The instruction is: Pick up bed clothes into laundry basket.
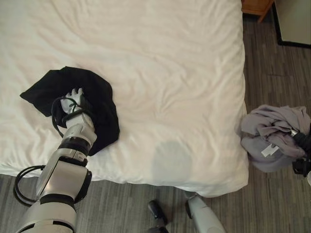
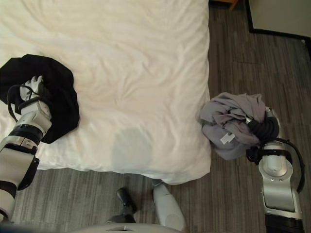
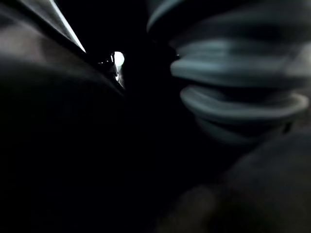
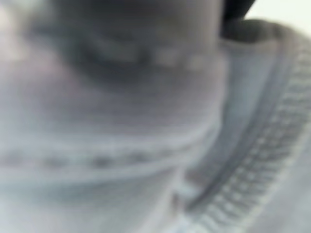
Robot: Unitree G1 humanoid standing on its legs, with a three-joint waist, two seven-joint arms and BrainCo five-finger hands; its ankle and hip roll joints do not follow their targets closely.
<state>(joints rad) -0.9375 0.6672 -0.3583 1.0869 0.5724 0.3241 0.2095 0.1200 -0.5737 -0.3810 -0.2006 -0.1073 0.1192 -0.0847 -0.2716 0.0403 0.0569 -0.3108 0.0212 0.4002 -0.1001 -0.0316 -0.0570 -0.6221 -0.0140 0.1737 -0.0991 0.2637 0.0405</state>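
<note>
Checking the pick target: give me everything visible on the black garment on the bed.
The black garment is a dark, matte, soft-looking cloth, crumpled into a rough mound with one corner pointing outward. It lies on the white bed cover, close to the mattress edge nearest the robot. The left hand rests on its middle, fingers spread on top of the cloth, not gripping it.

A white bed (image 1: 160,73) fills the left; grey wood-look floor (image 1: 272,73) right, perhaps wooden furniture (image 1: 255,7) far right.

One black garment (image 1: 99,104), one grey garment (image 2: 231,124), one bed (image 1: 170,73).
</note>
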